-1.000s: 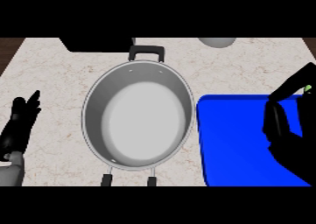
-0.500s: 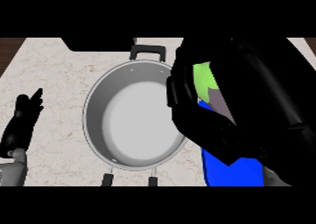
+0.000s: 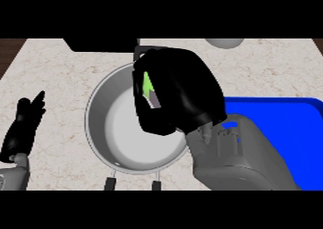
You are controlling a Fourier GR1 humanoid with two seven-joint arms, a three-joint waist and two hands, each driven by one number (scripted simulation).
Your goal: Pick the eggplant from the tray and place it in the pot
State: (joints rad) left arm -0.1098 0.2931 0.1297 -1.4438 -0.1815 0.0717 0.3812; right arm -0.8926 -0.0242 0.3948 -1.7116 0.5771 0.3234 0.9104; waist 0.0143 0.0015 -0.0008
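Note:
My right hand [image 3: 180,94] hovers over the right half of the steel pot [image 3: 121,129], fingers curled round the eggplant [image 3: 149,87]. Only a green and purplish sliver of the eggplant shows between the fingers; the rest is hidden by the hand. The blue tray [image 3: 289,125] lies to the right of the pot, partly covered by my grey right forearm. My left hand [image 3: 22,127] rests open at the left edge of the counter, fingers pointing up, apart from the pot.
A dark object [image 3: 101,44] sits at the counter's back edge behind the pot, and a grey rounded thing [image 3: 224,42] at the back right. The pot's black handles [image 3: 130,182] stick out toward me and toward the back, one on each side.
My right hand has carried the eggplant leftward from the tray to above the pot. The left hand has stayed where it was.

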